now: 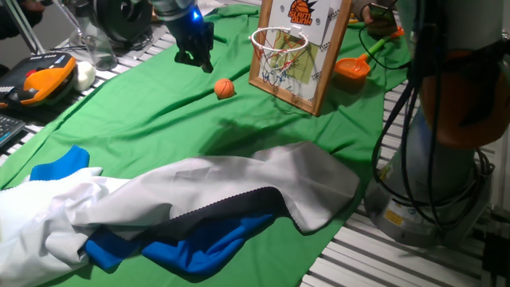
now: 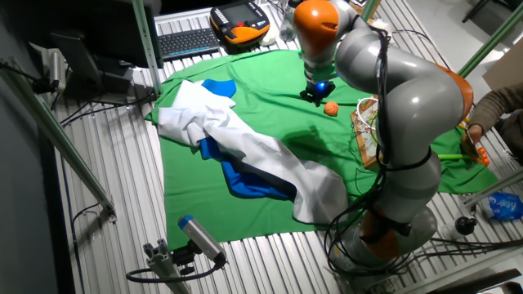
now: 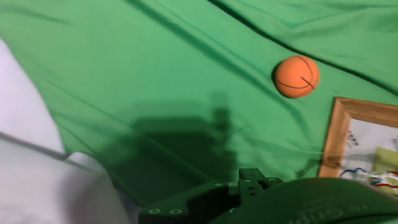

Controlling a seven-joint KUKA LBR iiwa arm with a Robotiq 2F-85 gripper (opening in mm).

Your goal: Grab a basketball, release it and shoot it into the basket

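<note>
The basketball [image 1: 225, 88] lies loose on wrinkled green cloth [image 1: 159, 112] near the basket [image 1: 279, 41], so the empty gripper [image 1: 195, 57], fully shut, could nudge it rolling.

Orange basketball [image 3: 297, 76] with dark seams, green cloth [image 1: 159, 112], white-and-blue garment [image 1: 191, 207], white-rimmed basket [image 1: 279, 41].
</note>
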